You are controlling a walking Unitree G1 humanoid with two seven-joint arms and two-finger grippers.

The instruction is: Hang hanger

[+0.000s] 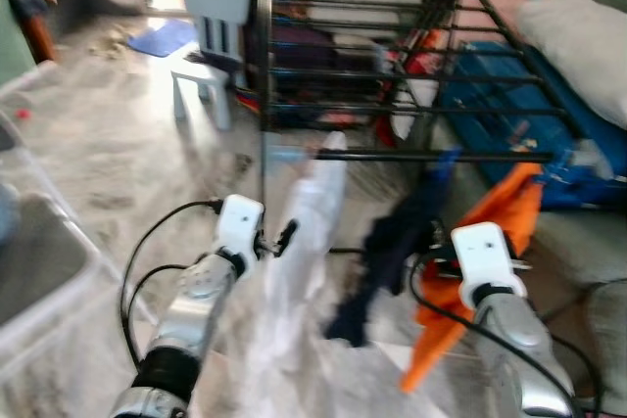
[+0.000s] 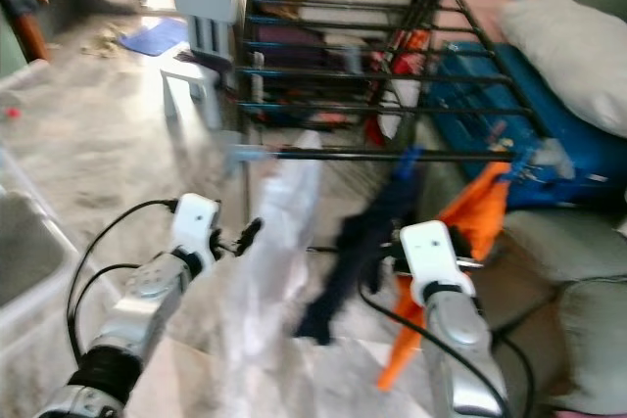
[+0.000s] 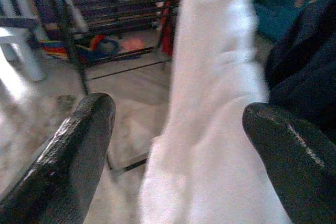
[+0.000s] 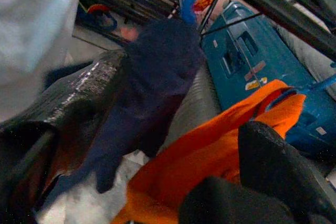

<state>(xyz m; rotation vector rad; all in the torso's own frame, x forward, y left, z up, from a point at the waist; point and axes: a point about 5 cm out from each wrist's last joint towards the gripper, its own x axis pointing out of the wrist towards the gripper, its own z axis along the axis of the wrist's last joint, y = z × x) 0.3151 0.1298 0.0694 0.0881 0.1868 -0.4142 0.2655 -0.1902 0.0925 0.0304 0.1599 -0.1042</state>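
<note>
Three garments hang from the rack's front rail (image 1: 411, 155); we find the white garment (image 1: 312, 232) just ahead of the left hand (image 1: 279, 239), its long axis vertical. Left hand stands wide and empty; the right hand (image 1: 431, 263), between navy cloth (image 1: 387, 252) and orange cloth (image 1: 480, 242), we cannot tell.

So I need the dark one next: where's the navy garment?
The navy garment hangs from the rack's front rail, between the white cloth and the orange garment, just before the right gripper.

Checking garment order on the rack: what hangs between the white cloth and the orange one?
A dark navy garment hangs between the white cloth and the orange cloth, all along the drying rack's front bar; seen in both eye views.
</note>
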